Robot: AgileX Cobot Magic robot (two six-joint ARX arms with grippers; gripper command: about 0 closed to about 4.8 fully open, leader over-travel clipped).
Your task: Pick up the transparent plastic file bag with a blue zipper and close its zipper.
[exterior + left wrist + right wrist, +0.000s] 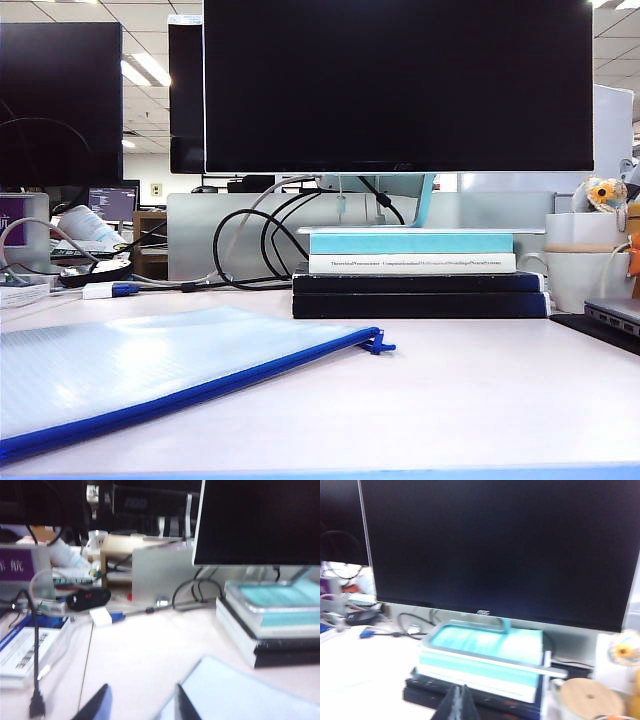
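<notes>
The file bag lies flat on the white table at the front left, a translucent pale blue pouch with a grid texture. Its dark blue zipper runs along the near long edge and ends in a small blue pull tab. Neither arm shows in the exterior view. My left gripper is open and holds nothing; it hovers over bare table, one finger beside a corner of the file bag. My right gripper is shut with its fingers pressed together and empty, pointing at the book stack.
A stack of books stands mid-table under a large dark monitor. Black and grey cables loop behind it. A white mug and a laptop edge are at the right. Boxes and cables clutter the far left.
</notes>
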